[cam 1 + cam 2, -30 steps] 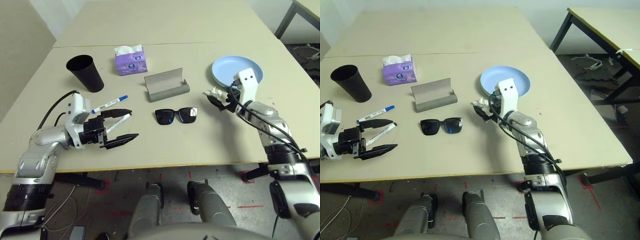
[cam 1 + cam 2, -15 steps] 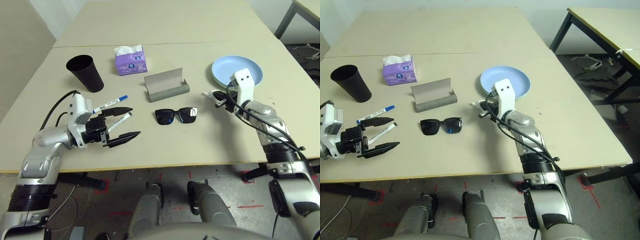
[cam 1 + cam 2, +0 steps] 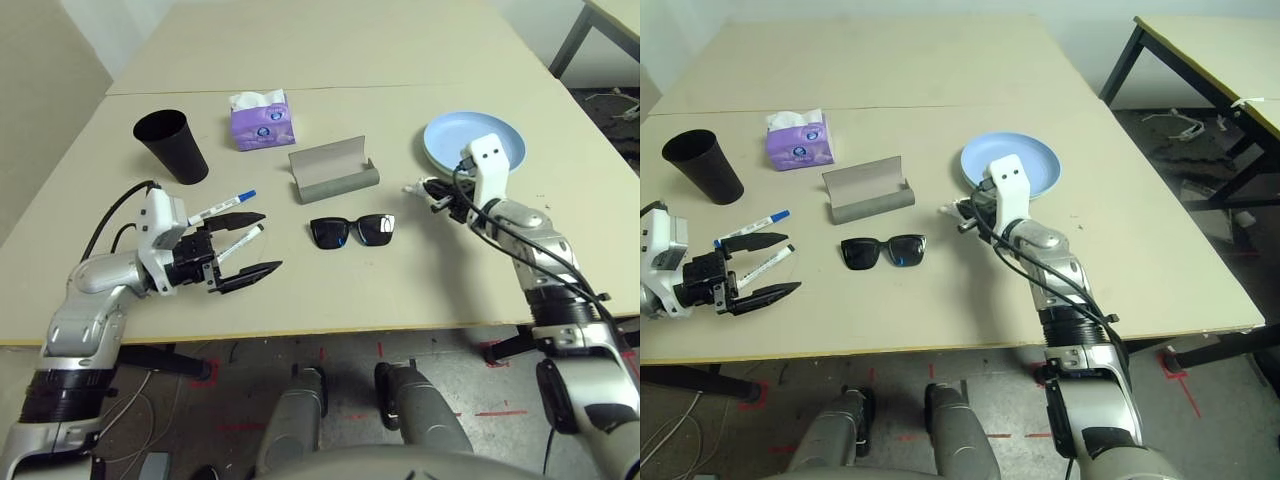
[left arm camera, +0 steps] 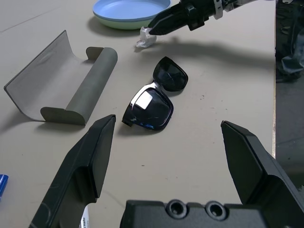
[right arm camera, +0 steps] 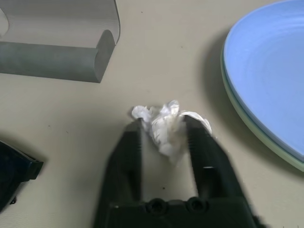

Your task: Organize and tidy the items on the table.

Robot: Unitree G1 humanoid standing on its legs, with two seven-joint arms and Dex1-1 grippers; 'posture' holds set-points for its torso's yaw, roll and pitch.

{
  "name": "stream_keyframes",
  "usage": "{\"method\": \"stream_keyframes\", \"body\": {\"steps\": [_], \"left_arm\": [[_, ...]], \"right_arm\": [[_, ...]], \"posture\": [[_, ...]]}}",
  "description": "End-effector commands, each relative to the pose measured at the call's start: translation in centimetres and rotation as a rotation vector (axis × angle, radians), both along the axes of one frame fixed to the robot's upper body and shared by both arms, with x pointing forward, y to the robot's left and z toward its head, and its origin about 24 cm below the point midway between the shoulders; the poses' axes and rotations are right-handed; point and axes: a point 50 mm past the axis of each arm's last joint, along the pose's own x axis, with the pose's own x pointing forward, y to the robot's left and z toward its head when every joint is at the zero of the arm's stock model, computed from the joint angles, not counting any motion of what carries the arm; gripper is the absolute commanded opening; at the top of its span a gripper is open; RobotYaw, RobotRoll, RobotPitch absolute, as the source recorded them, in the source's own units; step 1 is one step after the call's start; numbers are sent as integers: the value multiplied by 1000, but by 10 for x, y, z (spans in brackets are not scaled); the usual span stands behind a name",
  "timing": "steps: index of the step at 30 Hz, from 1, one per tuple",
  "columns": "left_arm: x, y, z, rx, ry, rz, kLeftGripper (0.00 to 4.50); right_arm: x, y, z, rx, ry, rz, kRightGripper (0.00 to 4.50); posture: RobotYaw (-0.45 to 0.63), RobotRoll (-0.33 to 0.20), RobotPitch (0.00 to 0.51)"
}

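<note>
- Right wrist view: the right gripper has its two black fingers set either side of the crumpled white tissue wad, which lies on the pale beige table just beside the plates. Whether the fingers press the wad cannot be told.
- Risk: the wad is soft and loose. A closure that catches only a fringe may tear it or let it drop on lift.
- Risk: the fingertips hover a little above the table surface. A further descent may scrape the table and push the wad out from between them.
- Risk: the round blue plate, stacked on a green plate whose rim shows beneath it, lies close by. A sideways swing of the right arm may knock the stack.
- Left gripper: fingers spread wide, holding nothing, hovering over the two markers. A careless descent may roll them.
- Count, markers: two white ones, one with a blue cap, one with a black cap.
- Count, plates: two, stacked.
- Count, black plastic sunglasses: one pair, lying just in front of the case.
- Count, open grey glasses case: one.
- Count, black tapered cup: one, upright.
- Count, purple tissue pack: one.
- Count, tissue wad: one.
</note>
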Motion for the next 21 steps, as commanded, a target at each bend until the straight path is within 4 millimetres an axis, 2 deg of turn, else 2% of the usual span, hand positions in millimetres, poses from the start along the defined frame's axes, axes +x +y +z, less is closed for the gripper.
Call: {"method": "stream_keyframes", "body": {"steps": [1, 4, 5, 14, 17, 21], "left_arm": [[-1, 1, -3, 14, 5, 5, 4500], [-2, 2, -3, 18, 2, 9, 4500], [-2, 2, -2, 19, 0, 11, 4500], [1, 3, 5, -15, -23, 37, 4500], [0, 2, 4, -8, -20, 34, 4500], [0, 1, 2, -6, -17, 30, 4500]], "right_arm": [[-2, -1, -10, -22, 42, -6, 3128], [-1, -1, -11, -34, 52, -12, 4232], [-1, 0, -12, -35, 55, -16, 4476], [-1, 0, -17, -55, 68, -46, 4476], [1, 0, -17, -47, 61, -57, 3831], [2, 3, -15, -41, 54, -52, 2349]], "posture": [[-83, 0, 170], [-84, 0, 172], [-83, 0, 171], [-85, 0, 173], [-85, 0, 174], [-84, 0, 176]]}}
